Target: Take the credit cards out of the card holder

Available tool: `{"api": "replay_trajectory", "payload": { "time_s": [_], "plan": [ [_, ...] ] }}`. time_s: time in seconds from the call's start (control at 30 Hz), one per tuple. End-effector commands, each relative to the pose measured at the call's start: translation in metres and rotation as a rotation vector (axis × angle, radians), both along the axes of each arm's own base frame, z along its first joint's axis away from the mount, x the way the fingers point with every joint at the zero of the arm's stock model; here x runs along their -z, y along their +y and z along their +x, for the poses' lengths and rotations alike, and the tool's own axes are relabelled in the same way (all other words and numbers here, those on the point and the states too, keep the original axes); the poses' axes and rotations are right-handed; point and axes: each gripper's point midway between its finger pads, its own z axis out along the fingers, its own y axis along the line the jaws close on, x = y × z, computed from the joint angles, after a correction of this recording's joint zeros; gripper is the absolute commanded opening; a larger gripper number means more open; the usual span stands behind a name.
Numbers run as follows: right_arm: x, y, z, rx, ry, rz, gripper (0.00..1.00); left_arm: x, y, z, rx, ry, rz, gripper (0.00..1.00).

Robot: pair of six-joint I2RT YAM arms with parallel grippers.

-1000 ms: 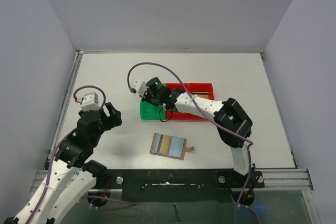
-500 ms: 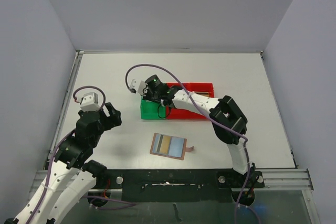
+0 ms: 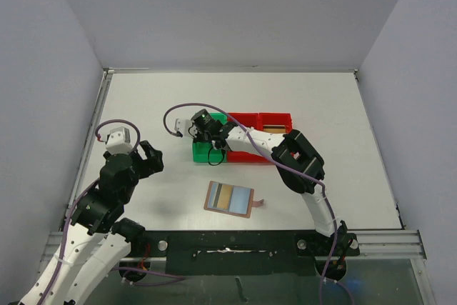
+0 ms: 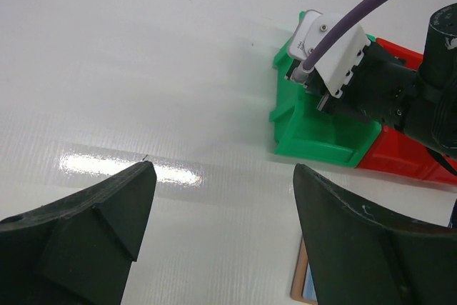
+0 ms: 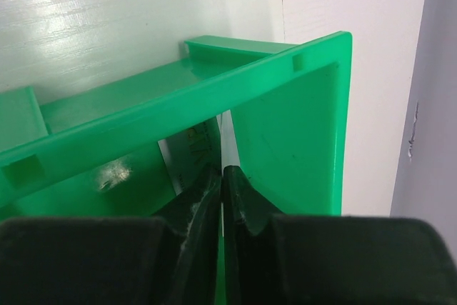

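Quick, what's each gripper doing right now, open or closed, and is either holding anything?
Left gripper: open, holding nothing.
Right gripper: closed on what looks like a thin silver-grey credit card, inside the green bin.

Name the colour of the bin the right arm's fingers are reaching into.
Green. The bin shows best in the right wrist view.

Top view: looks down and forward from above and behind the arm bases (image 3: pixel 325 237), far enough to take in the whole tabletop (image 3: pixel 143 98). Left wrist: sits low, looks across toward the green bin (image 4: pixel 314 137), mid-range, card holder (image 4: pixel 300 283) corner at the bottom edge. Right wrist: very close, looks into that bin. Bin shared by all three.
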Motion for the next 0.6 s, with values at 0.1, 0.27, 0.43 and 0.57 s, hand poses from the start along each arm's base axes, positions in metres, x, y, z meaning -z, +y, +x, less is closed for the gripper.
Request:
{"api": "replay_trajectory", "payload": {
  "time_s": [0.1,0.27,0.43,0.57],
  "plan": [
    [-0.015,0.011,0.006,-0.028,-0.037,0.029,0.06,-0.027,0.01,0.0,-0.049,-0.106,-0.032,0.77],
    [-0.005,0.007,0.004,-0.033,-0.017,-0.001,0.11,-0.027,0.009,0.0,-0.042,-0.111,-0.035,0.77],
    [0.001,0.003,0.0,-0.04,-0.005,-0.032,0.18,-0.024,0.008,0.002,-0.039,-0.093,-0.027,0.77],
    [0.002,0.0,0.004,-0.009,-0.021,-0.039,0.23,-0.021,0.006,0.003,-0.033,-0.077,-0.021,0.77]
  ]
}}
